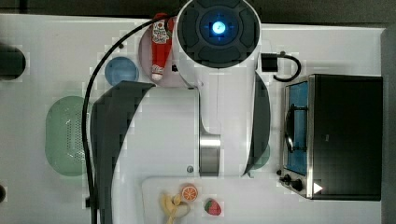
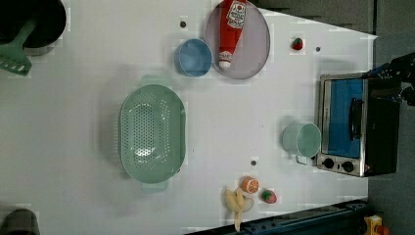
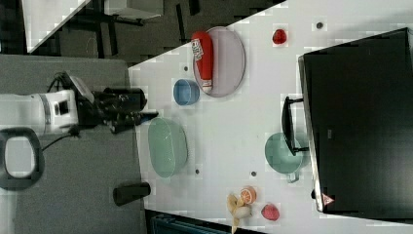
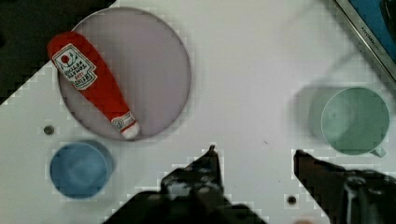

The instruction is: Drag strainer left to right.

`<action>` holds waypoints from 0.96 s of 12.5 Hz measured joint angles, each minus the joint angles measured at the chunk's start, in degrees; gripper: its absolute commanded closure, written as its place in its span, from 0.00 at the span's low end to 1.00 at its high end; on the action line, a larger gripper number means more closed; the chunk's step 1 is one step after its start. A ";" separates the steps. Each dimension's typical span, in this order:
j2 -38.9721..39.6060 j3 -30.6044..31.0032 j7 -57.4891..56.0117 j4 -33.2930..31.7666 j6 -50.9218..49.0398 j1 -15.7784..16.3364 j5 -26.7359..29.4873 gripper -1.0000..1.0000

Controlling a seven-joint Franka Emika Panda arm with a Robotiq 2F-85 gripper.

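away from tool (image 3: 146, 121), strainer (image 3: 167, 147), untouched

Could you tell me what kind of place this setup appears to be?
Probably a robot lab's mock kitchen on a white tabletop: a small silver toaster oven, a pale green perforated plastic strainer, and toy fruit such as the orange slice.

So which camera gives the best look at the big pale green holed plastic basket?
The left view: the pale green oval plastic strainer is unobstructed there, holes visible. The top view has the arm partly covering it; the right view shows it obliquely.
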 measured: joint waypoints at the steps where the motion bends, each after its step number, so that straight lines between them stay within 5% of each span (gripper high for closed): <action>1: -5.15 -0.11 2.76 -6.15 -3.68 -0.02 0.30 0.21; 3: -16.50 0.58 6.59 -14.66 -8.21 -1.19 -0.50 0.00; 6: -25.54 2.38 9.46 -15.22 -5.42 -2.09 2.50 0.00; 12: -19.17 16.86 21.57 -13.88 5.20 -1.49 1.43 0.00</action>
